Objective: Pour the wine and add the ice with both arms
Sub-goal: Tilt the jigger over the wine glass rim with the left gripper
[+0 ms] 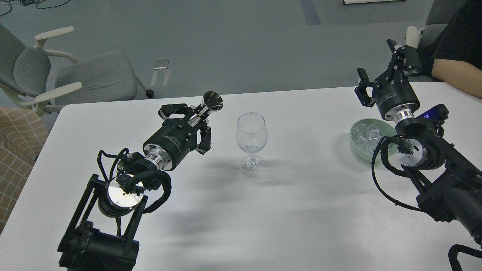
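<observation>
Left gripper (196,118): clamping a steel jigger (208,105), tilting toward the wine glass (251,143).
Right gripper (380,67): hovering spread apart beyond the ice (368,134).

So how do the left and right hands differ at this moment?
The left hand is shut on a small metal cup and is raised beside the wine glass. The right hand is open, holds nothing, and is raised beyond the bowl of ice. Both are black, two-fingered, with silver wrist rings.
</observation>
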Controlling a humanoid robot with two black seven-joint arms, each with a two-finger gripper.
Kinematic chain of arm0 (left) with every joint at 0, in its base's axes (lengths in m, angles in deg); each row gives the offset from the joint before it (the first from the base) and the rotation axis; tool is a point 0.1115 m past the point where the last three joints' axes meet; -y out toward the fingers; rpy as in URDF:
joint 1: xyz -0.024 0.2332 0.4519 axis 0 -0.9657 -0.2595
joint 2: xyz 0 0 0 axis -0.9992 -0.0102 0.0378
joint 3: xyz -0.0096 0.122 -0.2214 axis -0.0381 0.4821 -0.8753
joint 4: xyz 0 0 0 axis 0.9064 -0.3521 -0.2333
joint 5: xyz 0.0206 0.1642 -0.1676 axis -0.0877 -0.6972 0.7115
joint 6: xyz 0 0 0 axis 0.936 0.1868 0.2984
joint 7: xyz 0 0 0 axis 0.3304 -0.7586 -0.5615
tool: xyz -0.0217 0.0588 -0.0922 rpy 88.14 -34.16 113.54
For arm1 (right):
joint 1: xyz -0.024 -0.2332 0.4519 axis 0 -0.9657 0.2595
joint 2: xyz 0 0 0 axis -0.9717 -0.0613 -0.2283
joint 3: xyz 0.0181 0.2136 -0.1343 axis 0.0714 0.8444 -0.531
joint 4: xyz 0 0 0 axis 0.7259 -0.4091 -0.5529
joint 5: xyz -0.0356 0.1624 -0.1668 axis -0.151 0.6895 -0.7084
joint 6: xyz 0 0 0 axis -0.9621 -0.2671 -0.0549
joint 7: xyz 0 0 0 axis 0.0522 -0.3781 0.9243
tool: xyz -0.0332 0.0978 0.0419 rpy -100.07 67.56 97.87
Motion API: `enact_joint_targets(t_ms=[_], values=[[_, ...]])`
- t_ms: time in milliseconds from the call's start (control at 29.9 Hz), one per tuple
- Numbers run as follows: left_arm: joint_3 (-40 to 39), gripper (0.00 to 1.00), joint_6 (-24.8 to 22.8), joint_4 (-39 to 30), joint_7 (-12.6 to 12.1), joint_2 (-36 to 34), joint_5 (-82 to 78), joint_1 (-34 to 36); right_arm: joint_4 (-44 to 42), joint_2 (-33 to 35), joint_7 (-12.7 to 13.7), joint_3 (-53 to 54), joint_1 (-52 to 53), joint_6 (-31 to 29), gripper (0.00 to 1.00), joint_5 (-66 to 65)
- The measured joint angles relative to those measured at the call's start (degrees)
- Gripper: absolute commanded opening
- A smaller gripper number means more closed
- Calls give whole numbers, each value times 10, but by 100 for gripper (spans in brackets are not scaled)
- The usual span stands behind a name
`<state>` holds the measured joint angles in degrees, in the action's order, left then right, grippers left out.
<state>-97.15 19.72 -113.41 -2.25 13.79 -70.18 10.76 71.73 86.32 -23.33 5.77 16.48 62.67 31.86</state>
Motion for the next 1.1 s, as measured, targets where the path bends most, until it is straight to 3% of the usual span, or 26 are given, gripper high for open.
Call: enact_joint_targets(t_ms=[1104], values=[[46,0,0,-7,-18,0,-91,23,0,0,0,-1,-4,0,100,0]])
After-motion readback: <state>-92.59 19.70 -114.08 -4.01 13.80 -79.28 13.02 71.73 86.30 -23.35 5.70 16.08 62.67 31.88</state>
